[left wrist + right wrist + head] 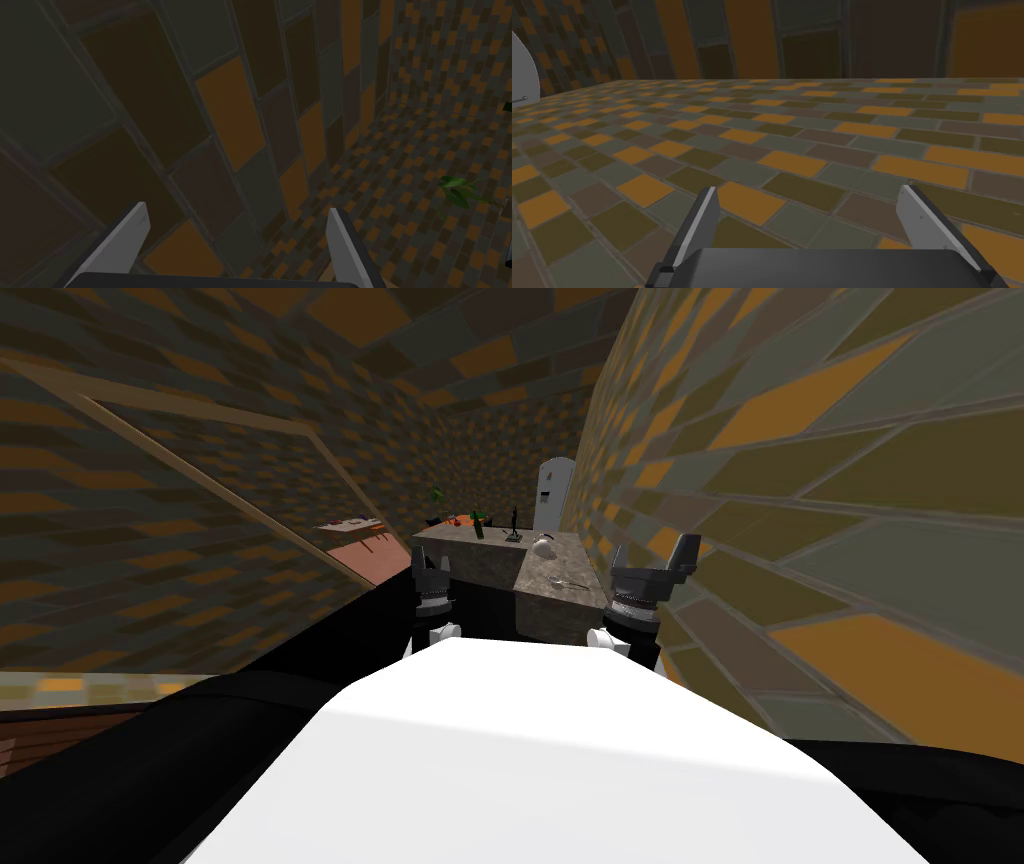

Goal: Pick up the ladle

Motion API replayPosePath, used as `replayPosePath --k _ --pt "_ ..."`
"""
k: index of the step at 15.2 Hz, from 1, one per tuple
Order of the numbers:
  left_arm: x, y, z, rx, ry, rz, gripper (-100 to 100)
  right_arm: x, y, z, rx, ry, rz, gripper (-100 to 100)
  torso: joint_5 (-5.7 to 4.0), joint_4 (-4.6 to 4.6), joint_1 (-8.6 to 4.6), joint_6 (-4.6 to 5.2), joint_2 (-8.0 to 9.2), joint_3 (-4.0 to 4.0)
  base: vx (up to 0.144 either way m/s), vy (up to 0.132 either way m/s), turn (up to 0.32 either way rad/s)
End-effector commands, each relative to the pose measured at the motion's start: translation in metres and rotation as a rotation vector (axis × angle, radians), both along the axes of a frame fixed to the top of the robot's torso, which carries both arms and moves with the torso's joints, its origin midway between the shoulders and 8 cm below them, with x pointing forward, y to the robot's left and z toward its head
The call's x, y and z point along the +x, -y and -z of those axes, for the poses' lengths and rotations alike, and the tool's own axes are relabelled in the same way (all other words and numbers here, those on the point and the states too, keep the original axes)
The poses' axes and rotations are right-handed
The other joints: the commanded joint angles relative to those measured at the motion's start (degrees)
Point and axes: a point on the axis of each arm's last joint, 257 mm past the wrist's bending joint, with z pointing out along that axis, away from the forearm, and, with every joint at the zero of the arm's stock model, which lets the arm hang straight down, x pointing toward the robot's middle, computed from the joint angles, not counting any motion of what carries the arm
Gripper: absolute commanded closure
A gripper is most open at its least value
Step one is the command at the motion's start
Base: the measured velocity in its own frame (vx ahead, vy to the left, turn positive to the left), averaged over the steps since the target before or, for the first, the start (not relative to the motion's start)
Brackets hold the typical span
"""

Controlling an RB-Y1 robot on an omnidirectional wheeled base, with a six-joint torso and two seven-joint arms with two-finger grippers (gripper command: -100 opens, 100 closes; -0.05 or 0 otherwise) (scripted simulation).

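One ladle [568,583], left tool [430,558], right tool [652,552]

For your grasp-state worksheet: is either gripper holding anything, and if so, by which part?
Nothing is held: left gripper and right gripper stand open; the ladle lies on the counter.

Just above the middle of your head view, your left gripper [430,556] and right gripper [652,550] are dark boxes on ribbed grey wrist collars [634,606] over white forearm ends [604,640], each with two thin, light grey blade fingers [704,222]
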Motion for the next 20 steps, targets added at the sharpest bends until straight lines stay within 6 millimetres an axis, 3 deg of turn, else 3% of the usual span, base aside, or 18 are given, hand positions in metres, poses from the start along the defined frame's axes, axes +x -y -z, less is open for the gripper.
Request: replayPosePath --k 1,8,12,13,15,18,20 --pt "0.000 0.000 0.000 0.000 0.000 0.000 0 0.004 -0.008 0.004 -0.050 -0.018 -0.019 -100 0.00 0.00 0.00 0.00 0.00 0.00 -0.005 0.009 0.012" --pt "0.000 0.000 0.000 0.000 0.000 0.000 0 0.018 -0.026 0.025 -0.180 -0.078 -0.058 -100 0.02 0.01 0.10 -0.01 0.08 0.04 -0.016 0.024 0.020" --pt "0.000 0.000 0.000 0.000 0.000 0.000 0 0.029 -0.039 0.048 -0.290 -0.132 -0.084 -100 0.04 0.01 0.18 -0.01 0.08 0.04 -0.019 0.047 0.036" --pt "0.000 0.000 0.000 0.000 0.000 0.000 0 0.034 -0.043 0.061 -0.328 -0.160 -0.086 -100 0.04 0.02 0.18 -0.01 0.08 0.05 -0.029 0.052 0.040" --pt "0.000 0.000 0.000 0.000 0.000 0.000 0 0.034 -0.045 0.062 -0.352 -0.163 -0.096 -100 0.04 0.02 0.19 -0.01 0.09 0.05 -0.019 0.041 0.023" --pt "0.000 0.000 0.000 0.000 0.000 0.000 0 0.045 -0.054 0.096 -0.465 -0.227 -0.111 -100 0.03 0.01 0.14 -0.01 0.07 0.04 -0.018 0.041 0.047" --pt "0.000 0.000 0.000 0.000 0.000 0.000 0 0.044 -0.055 0.097 -0.488 -0.230 -0.120 -100 0.04 0.02 0.17 -0.01 0.09 0.05 -0.022 0.042 0.036"
